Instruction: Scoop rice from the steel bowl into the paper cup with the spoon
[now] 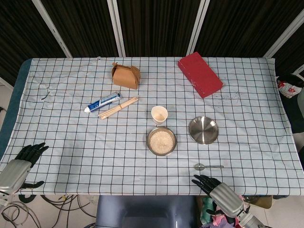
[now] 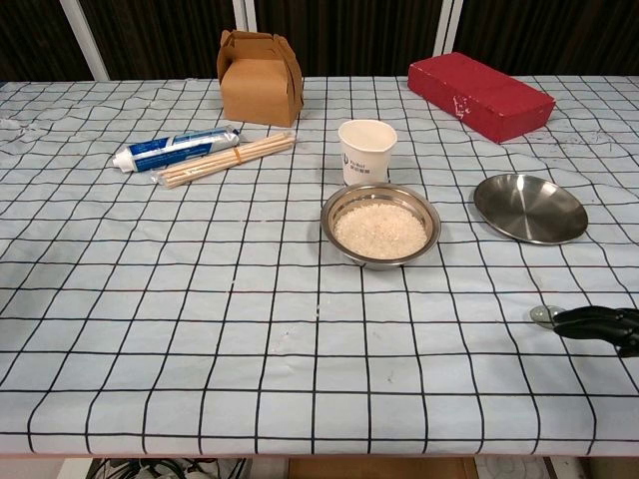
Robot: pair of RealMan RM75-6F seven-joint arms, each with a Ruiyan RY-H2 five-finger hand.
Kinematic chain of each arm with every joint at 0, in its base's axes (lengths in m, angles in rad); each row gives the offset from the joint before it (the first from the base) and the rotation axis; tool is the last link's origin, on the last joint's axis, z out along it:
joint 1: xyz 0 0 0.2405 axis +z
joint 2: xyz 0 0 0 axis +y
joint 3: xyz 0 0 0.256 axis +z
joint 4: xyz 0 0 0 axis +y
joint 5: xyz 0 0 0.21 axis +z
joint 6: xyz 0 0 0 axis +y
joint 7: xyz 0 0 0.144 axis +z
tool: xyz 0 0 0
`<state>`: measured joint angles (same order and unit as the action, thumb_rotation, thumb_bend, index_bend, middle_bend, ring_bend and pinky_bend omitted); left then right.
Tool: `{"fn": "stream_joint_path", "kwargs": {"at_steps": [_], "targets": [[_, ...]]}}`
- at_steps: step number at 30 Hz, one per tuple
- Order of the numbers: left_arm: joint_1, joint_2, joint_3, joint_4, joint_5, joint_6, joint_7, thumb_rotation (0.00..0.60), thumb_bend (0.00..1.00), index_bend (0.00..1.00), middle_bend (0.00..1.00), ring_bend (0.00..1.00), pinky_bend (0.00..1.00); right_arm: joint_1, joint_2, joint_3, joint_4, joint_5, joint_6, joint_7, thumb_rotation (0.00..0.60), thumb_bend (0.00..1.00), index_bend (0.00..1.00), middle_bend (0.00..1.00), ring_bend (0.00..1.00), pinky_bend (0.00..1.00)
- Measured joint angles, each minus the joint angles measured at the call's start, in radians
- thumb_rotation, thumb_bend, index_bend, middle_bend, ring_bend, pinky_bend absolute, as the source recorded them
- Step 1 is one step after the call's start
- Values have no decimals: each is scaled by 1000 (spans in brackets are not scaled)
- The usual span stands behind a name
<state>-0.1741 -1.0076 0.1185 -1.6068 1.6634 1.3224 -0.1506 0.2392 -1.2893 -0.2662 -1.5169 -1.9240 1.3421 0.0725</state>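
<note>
Rice bowl: the steel bowl (image 1: 161, 141) sits near the middle of the checked tablecloth (image 1: 85, 142), shiny-rimmed and filled with a flat layer of white rice (image 2: 379, 229).
Paper cup: a white paper cup (image 1: 159, 115) stands upright just behind the bowl, nearly touching its rim; it has some rice in the bottom, seen from above.
Spoon: a small metal spoon (image 1: 208, 166) lies flat near the front edge, to the right of the bowl, its bowl end pointing left.
Right hand: the right hand (image 1: 212, 186) rests low at the front edge just in front of the spoon, dark fingers stretched forward and slightly apart, holding nothing; in the chest view its fingertips (image 2: 589, 321) lie right beside the spoon's end.
Left hand: the left hand (image 1: 26, 156) sits at the front left corner, fingers spread and empty, well apart from everything.
Other things: an empty steel plate (image 1: 204, 129) right of the bowl; a red box (image 1: 200, 74), a brown carton (image 1: 126, 75), a toothpaste tube (image 1: 102, 102) and a bundle of chopsticks (image 1: 118, 108) farther back.
</note>
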Motion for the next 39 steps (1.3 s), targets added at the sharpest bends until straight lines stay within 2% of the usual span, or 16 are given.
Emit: {"fn": "stream_joint_path", "kwargs": {"at_steps": [16, 26, 30, 32, 35, 37, 39], "targets": [[4, 2, 0, 2, 3, 15, -14, 600, 32, 0, 0, 0, 0, -1, -12, 21, -1, 14, 9, 0, 600, 111, 0, 19, 65, 213], [4, 3, 3, 3, 14, 22, -24, 600, 32, 0, 0, 0, 0, 3, -19, 61, -32, 52, 8, -25, 600, 122, 0, 19, 65, 213], [5, 2, 4, 3, 15, 25, -25, 600, 32, 0, 0, 0, 0, 6, -20, 74, -39, 67, 1, -44, 600, 159, 0, 46, 68, 214], [5, 2, 4, 3, 15, 25, -25, 600, 32, 0, 0, 0, 0, 9, -22, 86, -40, 82, -8, -60, 600, 178, 7, 121, 112, 221], [5, 2, 4, 3, 16, 27, -25, 600, 31, 0, 0, 0, 0, 14, -30, 113, -41, 106, -18, -98, 600, 215, 86, 340, 326, 314], [5, 1, 4, 4, 17, 28, -26, 600, 32, 0, 0, 0, 0, 17, -39, 137, -39, 127, -21, -126, 600, 238, 175, 524, 531, 500], [6, 0, 3, 4, 18, 32, -27, 600, 32, 0, 0, 0, 0, 20, -49, 162, -36, 154, -26, -161, 600, 261, 227, 660, 691, 672]]}}
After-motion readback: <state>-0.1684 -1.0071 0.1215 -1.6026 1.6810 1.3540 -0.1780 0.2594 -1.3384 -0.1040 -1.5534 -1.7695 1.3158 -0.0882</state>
